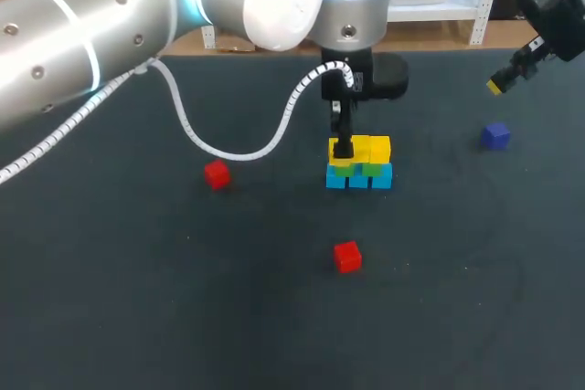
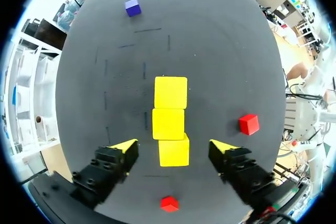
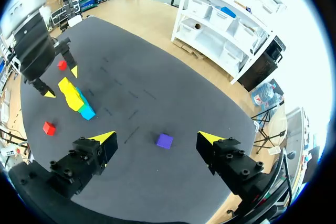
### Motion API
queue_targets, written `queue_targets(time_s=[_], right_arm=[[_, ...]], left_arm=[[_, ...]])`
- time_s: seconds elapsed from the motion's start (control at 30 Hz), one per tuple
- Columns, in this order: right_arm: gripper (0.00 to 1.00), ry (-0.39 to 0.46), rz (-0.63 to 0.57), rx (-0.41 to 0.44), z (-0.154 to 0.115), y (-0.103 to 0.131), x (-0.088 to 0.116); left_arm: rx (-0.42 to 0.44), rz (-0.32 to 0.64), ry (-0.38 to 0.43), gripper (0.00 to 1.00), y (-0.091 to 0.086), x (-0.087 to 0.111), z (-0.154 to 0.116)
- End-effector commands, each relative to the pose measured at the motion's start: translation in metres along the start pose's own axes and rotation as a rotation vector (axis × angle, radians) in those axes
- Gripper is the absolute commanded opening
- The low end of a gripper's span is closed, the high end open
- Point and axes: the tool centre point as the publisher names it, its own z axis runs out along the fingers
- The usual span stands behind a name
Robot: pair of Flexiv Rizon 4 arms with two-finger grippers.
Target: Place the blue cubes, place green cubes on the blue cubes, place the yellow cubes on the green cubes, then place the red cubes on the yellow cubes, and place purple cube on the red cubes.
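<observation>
A low stack stands mid-table: blue cubes (image 1: 358,180) at the bottom, green cubes (image 1: 356,168) on them and a row of three yellow cubes (image 1: 375,148) on top. My left gripper (image 1: 343,147) hangs over the stack's left end. In its wrist view it is open (image 2: 174,146), its yellow tips standing clear on either side of the nearest yellow cube (image 2: 174,153). Two red cubes (image 1: 217,173) (image 1: 346,256) and a purple cube (image 1: 495,135) lie loose on the mat. My right gripper (image 1: 498,84) is raised at the far right, open (image 3: 157,139), with the purple cube (image 3: 164,140) on the mat below it.
The dark mat (image 1: 137,299) covers the table, its far edge running well behind the stack. One red cube (image 2: 249,124) lies beside the stack, the other (image 2: 169,203) in front of it. A white cable (image 1: 238,148) loops down from my left arm.
</observation>
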Motion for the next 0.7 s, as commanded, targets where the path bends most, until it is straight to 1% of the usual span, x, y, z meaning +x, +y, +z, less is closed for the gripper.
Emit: queue_targets(time_s=[0.03, 0.17, 0.33, 0.47, 0.6, 0.7], right_arm=[[1.0, -0.001, -0.001, -0.001, 0.001, -0.001, 0.0], [1.0, -0.001, -0.001, -0.001, 0.001, -0.001, 0.0], [1.0, -0.001, -0.001, -0.001, 0.001, -0.001, 0.0], [1.0, -0.001, -0.001, -0.001, 0.001, -0.001, 0.0], [1.0, -0.001, -0.001, -0.001, 0.001, -0.001, 0.0], [1.0, -0.001, -0.001, -0.001, 0.001, -0.001, 0.0]], left_arm=[[-0.035, -0.005, 0.001, 1.0, -0.002, 0.005, -0.006], [-0.057, -0.048, -0.013, 1.0, 0.0, 0.016, -0.015], [-0.068, -0.138, -0.03, 1.0, 0.003, 0.039, -0.024], [-0.093, -0.205, -0.035, 1.0, 0.004, 0.058, -0.031], [-0.101, -0.274, -0.04, 1.0, 0.0, 0.076, -0.035], [-0.109, -0.318, -0.031, 1.0, -0.003, 0.092, -0.033]])
